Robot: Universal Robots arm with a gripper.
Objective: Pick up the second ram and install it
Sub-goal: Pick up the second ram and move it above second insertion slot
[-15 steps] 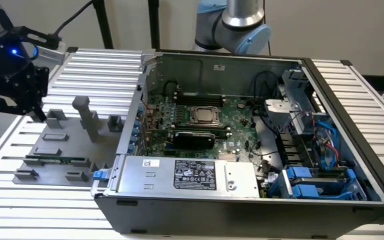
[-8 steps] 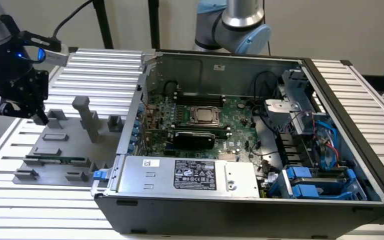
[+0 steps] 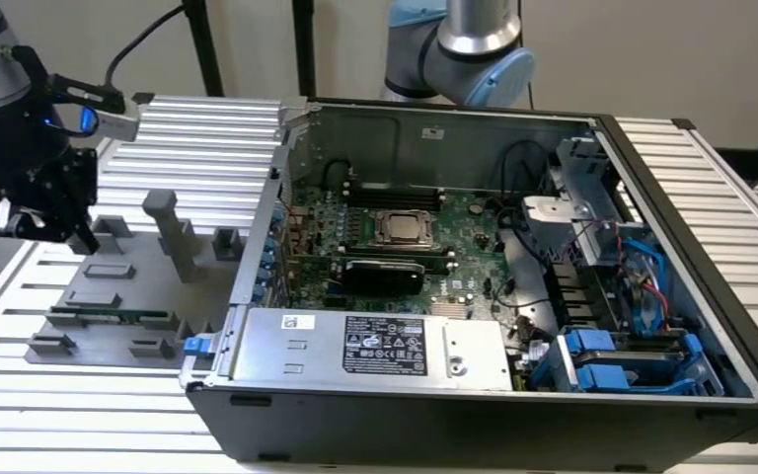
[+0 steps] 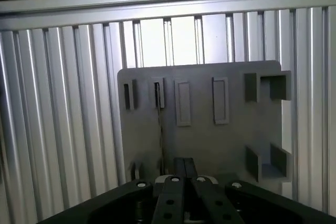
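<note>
While the second ram, a long narrow green circuit-board stick, sits in the flat grey plastic holder plate on the ribbed aluminium table, the black gripper hangs above the plate's far edge and is not touching the stick. In the exterior view the stick lies nearer the camera than the claw and slightly toward that view's right. Its long axis runs across the picture, roughly parallel to the front wall of the open black computer case, which stands at the exterior view's right with the large green motherboard inside. In the wrist view the second ram appears edge-on as a thin dark line standing in the grey holder plate. It lies just to one side of the gripper, whose two dark fingers appear pressed together with nothing between them.
</note>
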